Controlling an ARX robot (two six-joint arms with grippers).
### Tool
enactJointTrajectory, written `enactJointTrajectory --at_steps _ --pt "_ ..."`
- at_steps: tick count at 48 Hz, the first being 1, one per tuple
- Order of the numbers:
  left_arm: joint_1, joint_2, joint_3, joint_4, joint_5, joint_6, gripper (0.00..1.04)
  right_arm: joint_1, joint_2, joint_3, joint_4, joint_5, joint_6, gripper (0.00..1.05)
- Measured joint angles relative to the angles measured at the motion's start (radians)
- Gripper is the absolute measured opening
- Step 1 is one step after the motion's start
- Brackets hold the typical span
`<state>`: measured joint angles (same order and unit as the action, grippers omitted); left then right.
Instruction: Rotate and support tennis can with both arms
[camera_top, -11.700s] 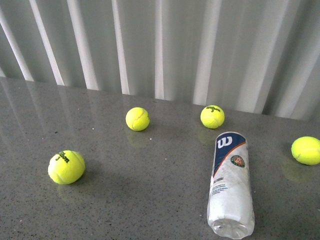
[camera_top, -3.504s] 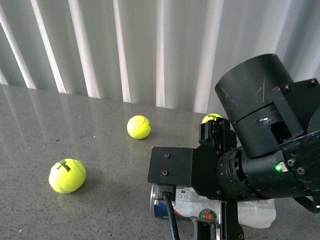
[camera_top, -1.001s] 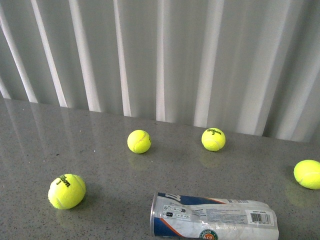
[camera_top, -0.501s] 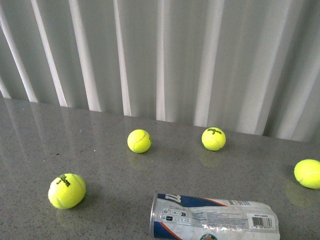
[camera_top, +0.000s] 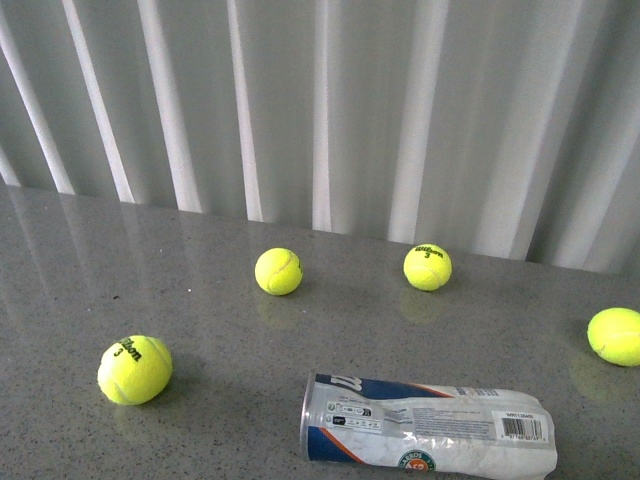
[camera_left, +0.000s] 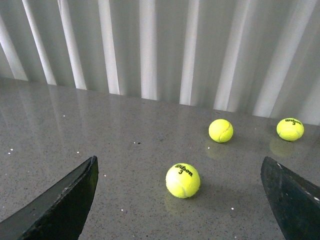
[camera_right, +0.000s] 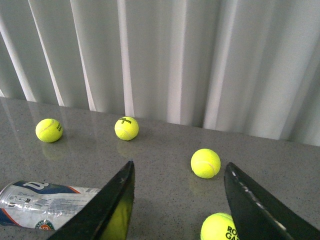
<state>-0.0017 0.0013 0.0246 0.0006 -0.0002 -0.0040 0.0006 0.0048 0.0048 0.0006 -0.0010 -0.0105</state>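
Both my tools are open and pinch nothing. The left tool (camera_left: 178, 160) shows only its two dark fingers (camera_left: 60, 205) at the frame's edges, and the left ball (camera_left: 182, 180) sits on the surface (camera_left: 100, 130) beyond the gap. The right tool (camera_right: 179, 164) is less open, with a stray ball (camera_right: 222, 227) close under it.

Neither tool touches the can (camera_top: 430, 435). It lies on its side on the surface, low and right of centre in the front view. Its rimmed end points to my left and its crumpled clear end to my right.

I judge the step in hand to be the approach. I would bring the right tool down so its fingers straddle the can across its width, and both should meet it together, since a nudge from one finger would set it rolling. The plastic looks thin and already creased, so I would close only until it is held. A hard pinch would likely buckle it. The left tool should go to the rimmed end, which looks stiffest, and steady it while I turn. I must also keep clear of the stray ball on the way in.

Farther off, the right ball (camera_top: 614, 335) and the two far balls (camera_top: 278, 271) (camera_top: 427, 267) lie well apart from the can, near the pleated wall (camera_top: 320, 100).
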Motion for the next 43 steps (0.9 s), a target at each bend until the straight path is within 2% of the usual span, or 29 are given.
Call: enactJointTrajectory --at_steps 3,4,6,7,9,11,17,21,28,34,43 --pt "0.010 0.014 0.006 -0.022 0.027 0.002 0.98 0.000 0.000 0.000 0.000 0.000 0.000 0.69" --pt "0.027 0.037 0.027 -0.078 0.062 0.006 0.98 0.000 0.000 0.000 0.000 0.000 0.000 0.74" --pt "0.082 0.171 0.111 -0.243 0.219 0.021 0.98 0.000 0.000 0.000 0.000 0.000 0.000 0.83" --pt "0.087 0.224 0.135 -0.262 0.245 0.023 0.98 0.000 0.000 0.000 0.000 -0.003 0.000 0.88" --pt "0.091 0.326 0.182 -0.243 0.262 0.030 0.98 0.000 0.000 0.000 0.000 -0.001 0.000 0.95" --pt "0.073 0.449 0.246 -0.163 0.261 0.044 0.98 0.000 0.000 0.000 0.000 0.000 0.002 1.00" --pt "-0.027 0.847 0.487 0.090 0.290 0.060 0.98 0.000 -0.001 0.000 0.000 0.000 0.001 0.98" --pt "-0.092 1.170 0.686 0.097 0.361 0.027 0.98 0.000 -0.001 0.000 0.000 -0.001 0.001 0.98" --pt "-0.190 1.529 0.856 0.061 0.449 -0.035 0.98 0.000 -0.001 0.000 0.000 0.000 0.001 0.98" --pt "-0.281 1.725 0.883 0.095 0.512 -0.081 0.98 0.000 -0.001 0.000 0.000 0.000 0.001 0.98" --pt "-0.306 1.852 0.883 0.199 0.533 -0.163 0.98 0.000 -0.001 0.000 0.000 0.000 0.001 0.98"
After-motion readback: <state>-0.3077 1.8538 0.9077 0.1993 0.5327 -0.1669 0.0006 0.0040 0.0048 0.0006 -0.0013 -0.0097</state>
